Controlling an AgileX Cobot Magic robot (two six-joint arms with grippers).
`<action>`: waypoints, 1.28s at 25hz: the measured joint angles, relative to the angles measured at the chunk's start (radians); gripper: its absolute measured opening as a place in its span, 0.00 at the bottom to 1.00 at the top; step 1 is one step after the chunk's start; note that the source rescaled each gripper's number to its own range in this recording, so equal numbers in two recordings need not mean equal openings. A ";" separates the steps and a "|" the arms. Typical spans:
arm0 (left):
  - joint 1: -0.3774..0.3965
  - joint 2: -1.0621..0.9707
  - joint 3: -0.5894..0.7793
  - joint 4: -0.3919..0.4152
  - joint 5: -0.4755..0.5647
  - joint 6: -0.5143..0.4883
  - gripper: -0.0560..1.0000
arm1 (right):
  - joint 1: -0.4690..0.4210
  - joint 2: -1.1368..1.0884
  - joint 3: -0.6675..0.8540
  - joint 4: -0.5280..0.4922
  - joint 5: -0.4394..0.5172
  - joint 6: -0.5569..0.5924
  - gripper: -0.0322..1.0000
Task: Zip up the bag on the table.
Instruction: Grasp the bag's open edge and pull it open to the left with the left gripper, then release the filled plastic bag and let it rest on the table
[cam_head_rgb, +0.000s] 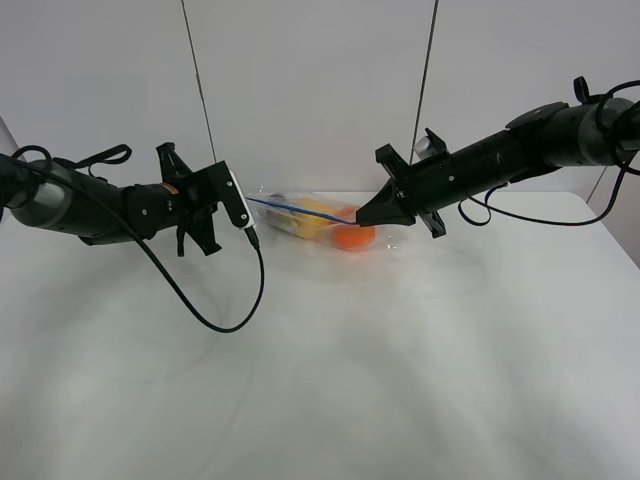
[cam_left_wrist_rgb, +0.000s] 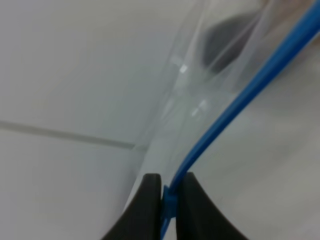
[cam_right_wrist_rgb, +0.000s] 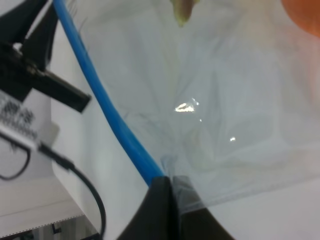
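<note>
The clear bag (cam_head_rgb: 312, 222) lies at the back middle of the white table (cam_head_rgb: 330, 390). An orange (cam_head_rgb: 352, 238) and a yellow pear (cam_head_rgb: 303, 226) show through it; the dark eggplant shows in the left wrist view. Its blue zipper strip (cam_head_rgb: 300, 210) is stretched between both grippers. My left gripper (cam_head_rgb: 248, 203) is shut on the strip's left end, seen pinched between the fingers in the left wrist view (cam_left_wrist_rgb: 169, 200). My right gripper (cam_head_rgb: 361, 221) is shut on the strip's right end and the bag's corner (cam_right_wrist_rgb: 169, 187). The strip (cam_right_wrist_rgb: 107, 107) runs away toward the left gripper's body (cam_right_wrist_rgb: 25, 110).
A black cable (cam_head_rgb: 228, 322) from the left arm loops down onto the table in front of the bag. Two thin seams run down the white back wall. More cables (cam_head_rgb: 545, 215) trail behind the right arm.
</note>
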 joint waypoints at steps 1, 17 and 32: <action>0.018 0.000 0.000 0.000 -0.002 0.000 0.05 | 0.000 0.000 0.000 -0.001 0.000 0.000 0.03; 0.095 0.000 0.000 0.017 -0.018 -0.051 0.47 | 0.005 0.000 -0.001 -0.032 0.009 0.001 0.03; 0.269 -0.009 0.000 0.027 0.000 -0.564 1.00 | 0.005 0.000 -0.001 -0.038 0.013 0.001 0.03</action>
